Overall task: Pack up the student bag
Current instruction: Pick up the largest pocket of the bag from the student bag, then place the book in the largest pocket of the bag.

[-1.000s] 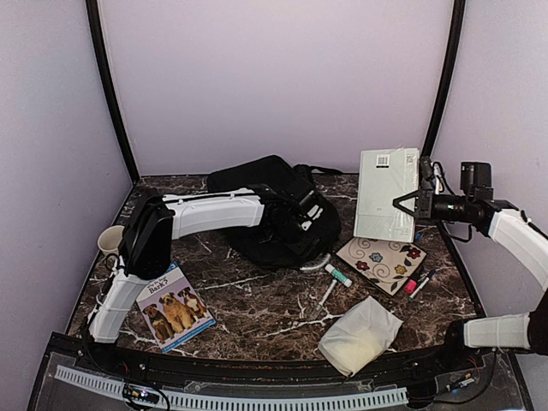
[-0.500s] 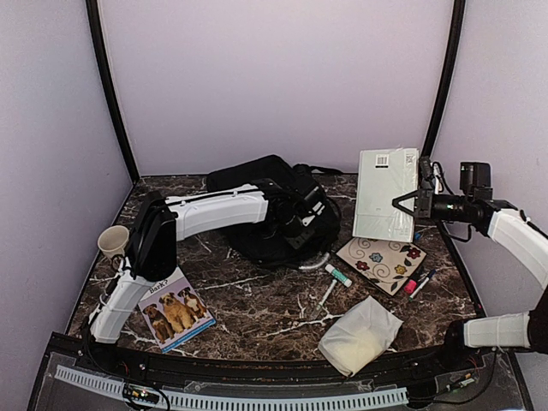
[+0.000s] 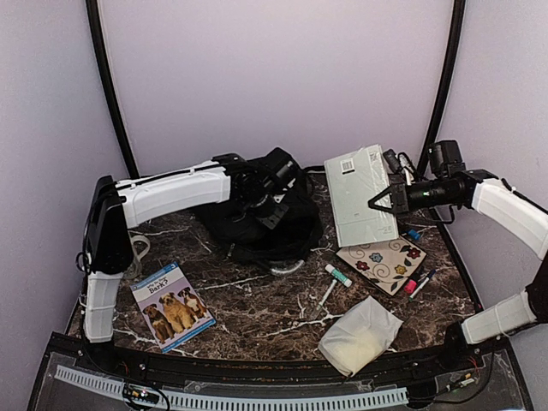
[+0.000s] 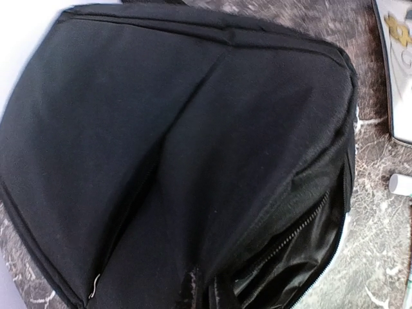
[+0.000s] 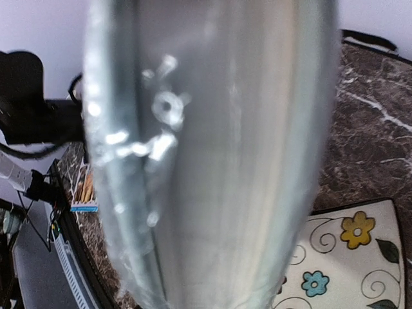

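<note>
Dark marble table [image 3: 257, 300] under pale walls carries one black bag [image 3: 295, 229] at the back centre, its zipper mouth gaping in the left wrist view. Three books show: one dog book [image 3: 171, 306] at the front left, one floral book [image 3: 383, 261] right of the bag, and one pale book [image 3: 360, 195] in the air, clamped at its edge by the right gripper [image 3: 390, 195], with that arm bent inward from the right. One glue stick [image 3: 338, 275] and one white pouch [image 3: 360, 334] lie nearer the front. The left arm stretches level across to the bag. The left gripper [image 3: 272, 208] sits on top of it, and I cannot tell how wide its jaws are.
</note>
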{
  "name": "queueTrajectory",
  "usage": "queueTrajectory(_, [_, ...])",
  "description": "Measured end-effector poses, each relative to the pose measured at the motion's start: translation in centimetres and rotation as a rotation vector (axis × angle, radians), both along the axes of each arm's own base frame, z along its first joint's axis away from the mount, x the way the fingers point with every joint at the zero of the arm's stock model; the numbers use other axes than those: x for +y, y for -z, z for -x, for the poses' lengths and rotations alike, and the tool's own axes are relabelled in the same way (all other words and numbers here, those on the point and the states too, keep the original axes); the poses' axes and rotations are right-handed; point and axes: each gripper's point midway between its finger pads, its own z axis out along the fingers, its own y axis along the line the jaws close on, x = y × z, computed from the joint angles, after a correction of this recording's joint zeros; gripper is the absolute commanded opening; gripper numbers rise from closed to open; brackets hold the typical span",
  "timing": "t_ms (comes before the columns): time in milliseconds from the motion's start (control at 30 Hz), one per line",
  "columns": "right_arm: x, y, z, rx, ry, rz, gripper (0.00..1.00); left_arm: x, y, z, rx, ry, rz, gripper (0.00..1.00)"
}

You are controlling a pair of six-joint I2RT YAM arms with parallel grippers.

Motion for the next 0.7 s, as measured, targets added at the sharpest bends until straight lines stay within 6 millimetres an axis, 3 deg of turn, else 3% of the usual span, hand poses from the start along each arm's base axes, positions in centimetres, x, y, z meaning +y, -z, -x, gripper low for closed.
queueTrajectory(200, [3.9,2.0,2.2,0.109,-0.152,0.031,0.00,3.2,-5.7,0.9,-0.075,-0.077,0.086,0.00])
queueTrajectory(333, [6.7,1.7,3.9,0.138,-0.283,-0.014,0.00,4.0,-7.7,1.5,-0.111,-0.093,0.173,0.00])
queueTrajectory(433, [8.2,1.8,4.7,0.177,-0.355,-0.055,0.00,4.2,-7.4,2.2,-0.110,-0.097,0.253,0.00])
queueTrajectory(533, [9.4,2.3,4.2,0.224,-0.397,-0.086,0.00,4.2,-6.4,2.6,-0.102,-0.114,0.311,0.00])
queueTrajectory(700, [10.0,3.5,4.5,0.287,-0.433,-0.107,0.00,4.1,-4.4,3.2,-0.094,-0.123,0.380,0.00])
